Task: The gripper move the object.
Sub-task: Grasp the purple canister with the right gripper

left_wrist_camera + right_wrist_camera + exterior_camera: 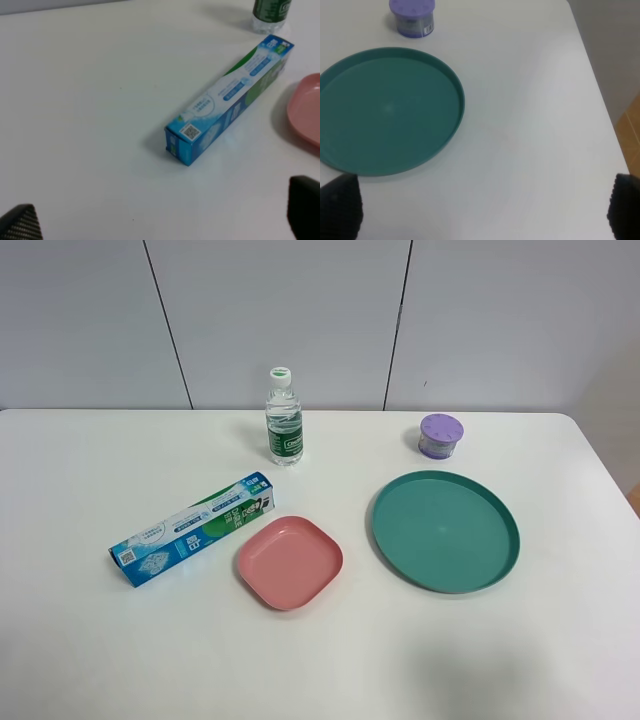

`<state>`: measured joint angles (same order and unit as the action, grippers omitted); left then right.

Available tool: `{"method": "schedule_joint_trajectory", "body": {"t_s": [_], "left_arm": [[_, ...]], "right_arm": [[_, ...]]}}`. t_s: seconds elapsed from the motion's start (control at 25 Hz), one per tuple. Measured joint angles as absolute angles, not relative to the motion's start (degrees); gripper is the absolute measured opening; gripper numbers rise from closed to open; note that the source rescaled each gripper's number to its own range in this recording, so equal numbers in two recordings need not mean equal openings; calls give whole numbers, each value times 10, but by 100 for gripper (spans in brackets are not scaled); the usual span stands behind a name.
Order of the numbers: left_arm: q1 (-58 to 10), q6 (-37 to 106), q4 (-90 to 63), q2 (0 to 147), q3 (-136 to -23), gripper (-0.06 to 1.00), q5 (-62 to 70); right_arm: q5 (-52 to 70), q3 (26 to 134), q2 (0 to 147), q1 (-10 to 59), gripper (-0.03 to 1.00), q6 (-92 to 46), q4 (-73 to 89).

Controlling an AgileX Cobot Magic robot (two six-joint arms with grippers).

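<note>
The object, a small squat jar (441, 435) with a lavender dotted lid and a translucent purple body, stands upright at the back right of the white table, just behind the green plate (445, 530). It also shows in the right wrist view (412, 17). My right gripper (482, 210) is open and empty, with its fingertips (340, 205) wide apart. It hovers over the table near the green plate (385, 110), well short of the jar. My left gripper (160, 220) is open and empty near the toothpaste box (230, 97). Neither arm shows in the exterior high view.
A clear water bottle (284, 420) stands at the back centre. A blue toothpaste box (190, 530) lies diagonally at the left. A pink square plate (290, 562) sits in the middle. The table's right edge (600, 100) is close to the right gripper.
</note>
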<state>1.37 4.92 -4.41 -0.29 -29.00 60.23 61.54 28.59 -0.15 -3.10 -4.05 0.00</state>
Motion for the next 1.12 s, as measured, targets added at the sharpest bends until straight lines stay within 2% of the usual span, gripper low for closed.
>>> {"method": "schedule_joint_trajectory", "body": {"t_s": [0.32, 0.6, 0.8, 1.12], "left_arm": [[14, 49, -44, -3, -290, 100, 602], [14, 49, -44, -3, -290, 100, 602], [14, 49, -44, -3, -290, 100, 602], [14, 49, -44, -3, -290, 100, 602]], "right_arm": [[615, 286, 13, -31, 100, -40, 0], [580, 315, 189, -31, 100, -30, 0], [498, 422, 361, -31, 100, 4, 0], [477, 631, 701, -31, 100, 10, 0]]}}
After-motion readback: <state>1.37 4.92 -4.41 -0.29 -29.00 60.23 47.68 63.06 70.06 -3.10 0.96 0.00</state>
